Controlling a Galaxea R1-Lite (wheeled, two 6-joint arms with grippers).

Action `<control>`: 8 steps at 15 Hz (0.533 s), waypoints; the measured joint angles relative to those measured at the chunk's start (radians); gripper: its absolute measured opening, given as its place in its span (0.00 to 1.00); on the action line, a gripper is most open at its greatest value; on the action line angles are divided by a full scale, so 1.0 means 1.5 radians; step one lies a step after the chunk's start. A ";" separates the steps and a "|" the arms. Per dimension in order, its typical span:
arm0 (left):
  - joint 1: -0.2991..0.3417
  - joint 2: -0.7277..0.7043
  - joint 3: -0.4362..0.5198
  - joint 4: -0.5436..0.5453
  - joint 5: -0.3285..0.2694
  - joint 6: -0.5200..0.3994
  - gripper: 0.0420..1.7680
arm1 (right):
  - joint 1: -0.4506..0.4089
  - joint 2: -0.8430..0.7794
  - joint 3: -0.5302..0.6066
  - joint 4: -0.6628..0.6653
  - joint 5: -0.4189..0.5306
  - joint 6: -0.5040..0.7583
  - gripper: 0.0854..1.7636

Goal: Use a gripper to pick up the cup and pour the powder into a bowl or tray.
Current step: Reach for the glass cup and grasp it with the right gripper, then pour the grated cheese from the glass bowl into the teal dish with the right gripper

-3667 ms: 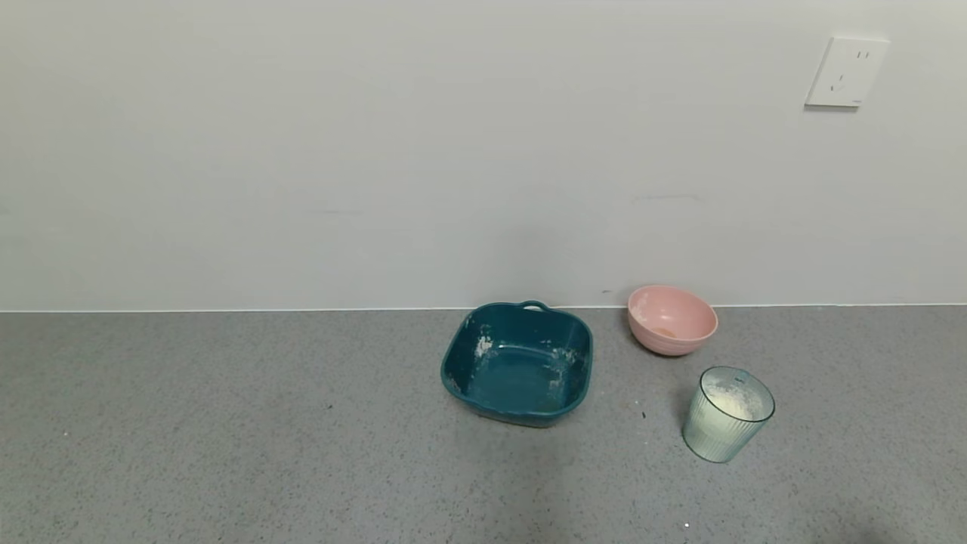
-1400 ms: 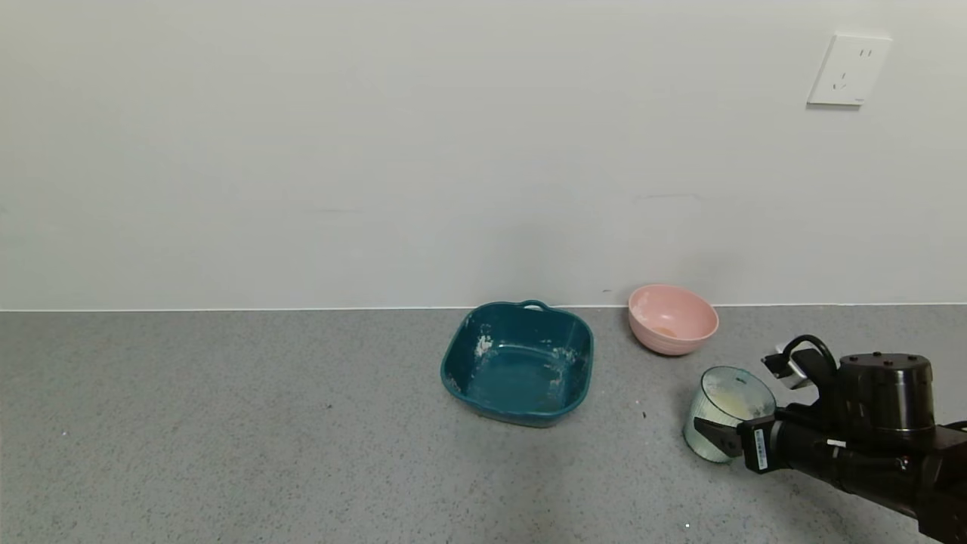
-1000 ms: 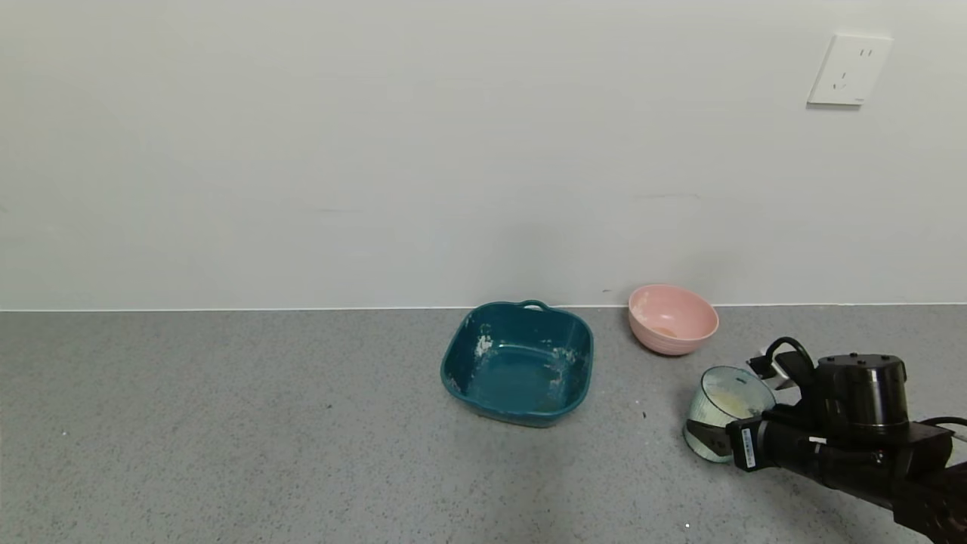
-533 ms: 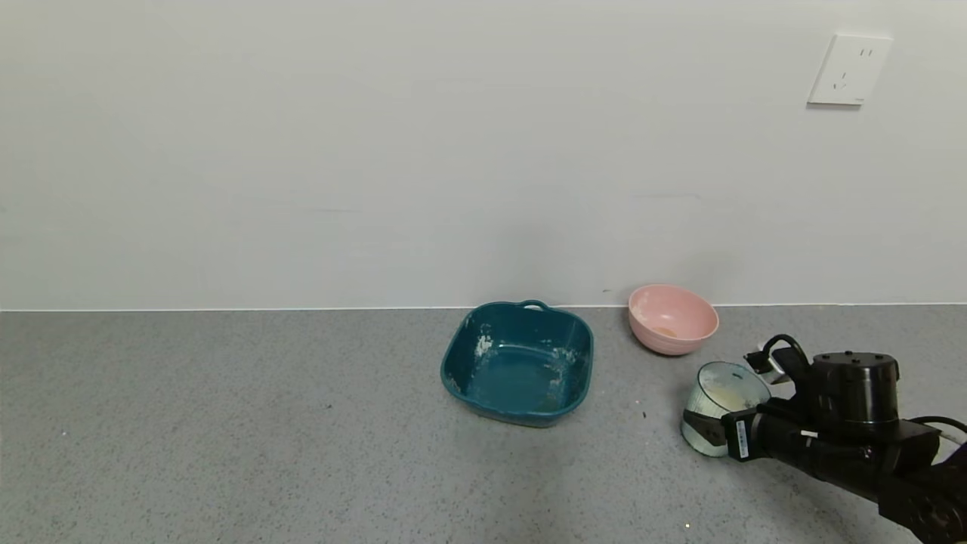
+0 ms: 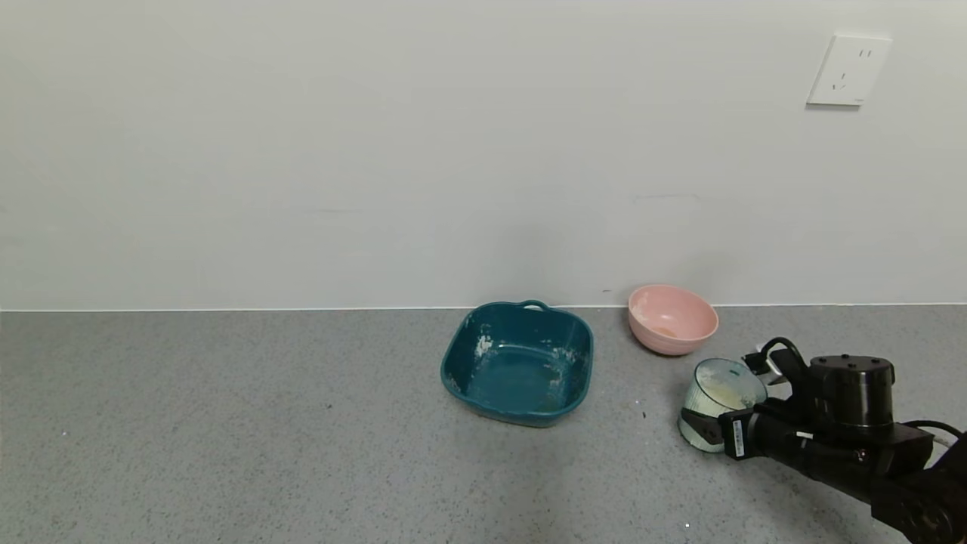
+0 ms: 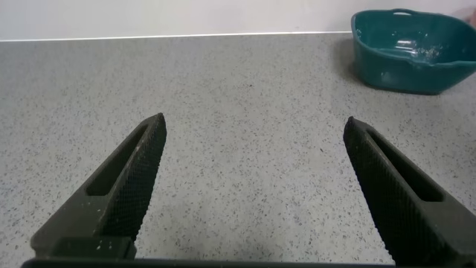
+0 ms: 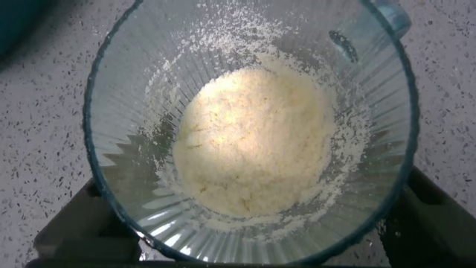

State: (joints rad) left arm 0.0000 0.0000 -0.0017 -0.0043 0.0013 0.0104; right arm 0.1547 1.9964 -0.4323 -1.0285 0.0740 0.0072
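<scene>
1. One cup [image 5: 716, 400]: translucent pale blue-green plastic, finely ribbed up and down, tapering to a narrower base; at about 4 o'clock on the counter in the head view, leaning with the mouth tipped toward 1 o'clock and the base toward 7 o'clock, long axis slightly off vertical.
2. Inside, one heap of powder [image 7: 253, 141]: coarse, clumpy, off-white, piled on the cup floor, with loose grains clinging to the ribbed wall [image 7: 134, 104].
3. Around the cup's lower wall from the 3 o'clock side, the right gripper [image 5: 710, 431]: matte black, jaws open around both flanks of the tumbler, behind it a round black cylindrical wrist [image 5: 848, 391] with a looped cable and a white label.
4. At 12 o'clock from the cup, near but apart, one pink bowl [image 5: 671, 319]: round, smooth, glossy, upright.
5. At 9 to 10 o'clock from the cup, well apart, one teal basin [image 5: 453, 355]: rounded-square, dark plastic, white smears on the inner walls, a small loop handle at the far rim.
6. Beneath everything, a speckled grey counter [image 5: 227, 423]; behind, a plain pale wall with one white socket plate [image 5: 846, 70] at 1 o'clock.
7. Off to the 9 o'clock side of the basin, well above bare counter, the left gripper [image 6: 253, 182]: two black ridged fingers, jaws spread wide apart, nothing between them.
</scene>
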 joint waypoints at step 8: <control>0.000 0.000 0.000 0.000 0.000 0.000 0.97 | 0.003 0.005 0.017 -0.020 -0.001 -0.001 0.75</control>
State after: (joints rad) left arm 0.0000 0.0000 -0.0017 -0.0047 0.0013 0.0109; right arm 0.1587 2.0036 -0.4068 -1.0587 0.0721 0.0051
